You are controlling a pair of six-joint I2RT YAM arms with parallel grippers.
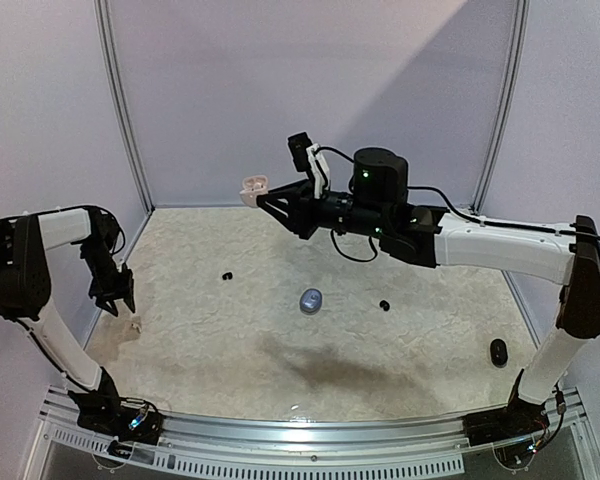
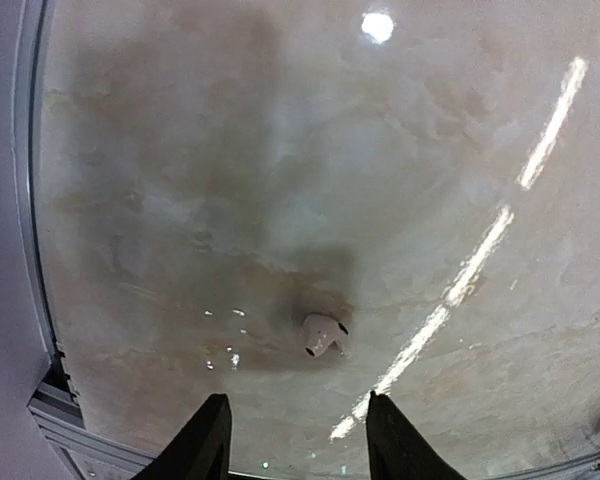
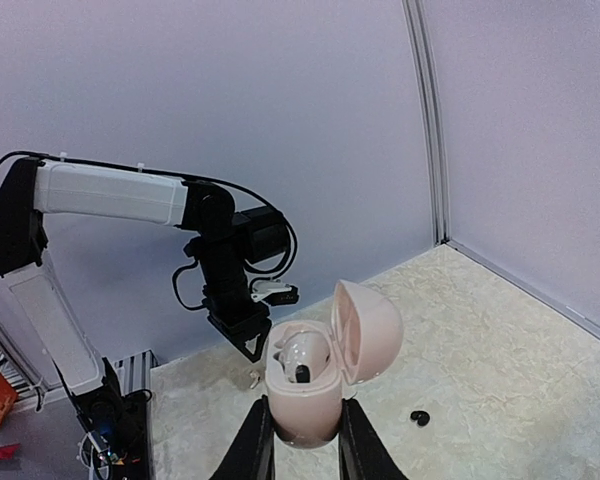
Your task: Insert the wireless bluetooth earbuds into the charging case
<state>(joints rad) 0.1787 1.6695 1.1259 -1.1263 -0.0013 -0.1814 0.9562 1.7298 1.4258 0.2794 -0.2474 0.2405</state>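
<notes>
1. The right gripper [image 3: 302,445] is clamped on the lower half of the pink case [image 3: 305,400] and holds it in the air over the far half of the table [image 1: 400,380].
2. The case's lid is swung fully open (it stands to the right in the wrist view).
3. The seated bud [image 3: 301,357], white with a dark tip, sits in a well of the case. Whether the other well is filled cannot be told.
4. The left gripper [image 2: 298,445] hangs close to the left edge, about midway along it. Its fingers [image 2: 205,440] are about half open and hold nothing.
5. The loose white bud [image 2: 323,335] lies on the table just ahead of those fingers, apart from both.
6. The left black bud [image 1: 225,275] lies left of the table's middle, and the right black bud [image 1: 384,304] lies right of it, well apart.
7. The grey item [image 1: 311,300] rests between them at the middle (larger than the buds, too small to tell more).
8. The black case [image 1: 498,351] lies by the right edge, toward the near right corner.
</notes>
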